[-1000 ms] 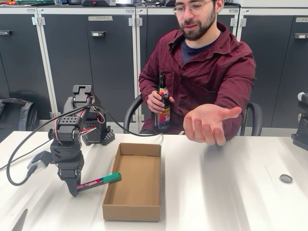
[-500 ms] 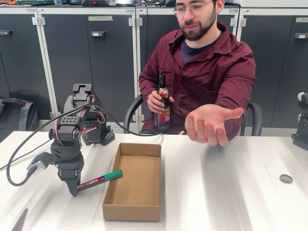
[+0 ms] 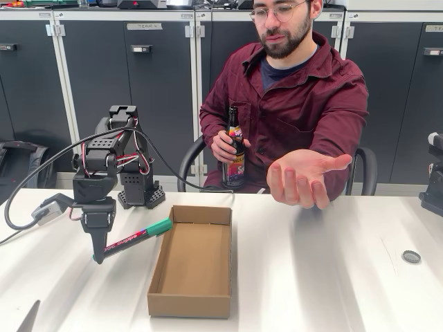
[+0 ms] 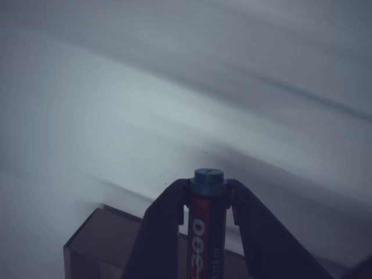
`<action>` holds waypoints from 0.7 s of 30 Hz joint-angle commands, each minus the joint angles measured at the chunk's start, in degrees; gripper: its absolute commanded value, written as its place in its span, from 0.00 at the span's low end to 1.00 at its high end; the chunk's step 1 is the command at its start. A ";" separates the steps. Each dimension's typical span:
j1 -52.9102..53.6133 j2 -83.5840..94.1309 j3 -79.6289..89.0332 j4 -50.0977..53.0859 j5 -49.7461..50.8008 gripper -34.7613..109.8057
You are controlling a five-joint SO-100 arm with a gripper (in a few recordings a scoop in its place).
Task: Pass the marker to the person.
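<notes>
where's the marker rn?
In the fixed view the marker is at lower left, clamped in the tool and lifted off the table, its green cap pointing toward the left wall of the cardboard box.

The fixed view stood in front of the bench, a little above it, and faced across it toward the person seated behind and the cabinets beyond. The wrist view rode on the arm, close up, and looked along the end effector at the blurred bench top. Both views shared the marker and a corner of the cardboard box.
</notes>
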 commanded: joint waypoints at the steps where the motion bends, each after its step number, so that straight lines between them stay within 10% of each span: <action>1: 1.49 9.05 0.53 -2.64 -5.27 0.21; 21: -19.34 21.27 -17.40 -3.69 -23.47 0.21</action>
